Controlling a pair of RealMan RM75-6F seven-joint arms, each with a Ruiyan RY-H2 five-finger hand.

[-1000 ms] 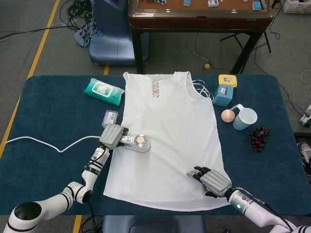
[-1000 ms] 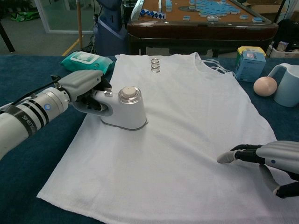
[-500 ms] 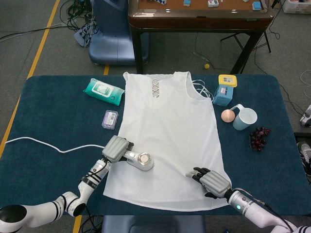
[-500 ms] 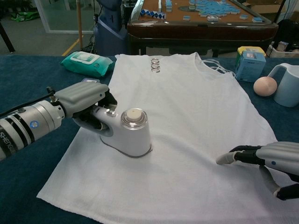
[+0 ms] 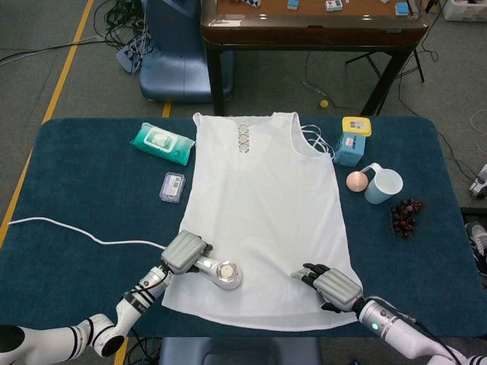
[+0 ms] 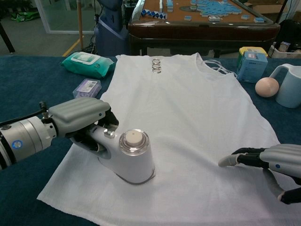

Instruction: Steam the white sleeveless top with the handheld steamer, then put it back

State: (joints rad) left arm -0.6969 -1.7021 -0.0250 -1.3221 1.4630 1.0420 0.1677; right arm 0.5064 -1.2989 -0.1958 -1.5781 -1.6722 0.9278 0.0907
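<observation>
Because the thin white sleeveless cotton top (image 5: 262, 213) lies loose on the dark blue felt counter (image 5: 84, 198), it could bunch near the hem if the left hand (image 6: 80, 123), gripping the smooth white plastic handheld steamer (image 6: 129, 157), drags. The right hand (image 6: 270, 162) seemingly presses the fabric, fingers spread, holding nothing.

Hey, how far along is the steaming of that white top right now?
Done: the white top lies spread flat on the table. In hand: the left hand grips the steamer, pressed on the top's lower left part near the hem, while the right hand rests fingertips on the fabric at the lower right. Left: how much cloth is already steamed cannot be told; putting the steamer back remains.
</observation>
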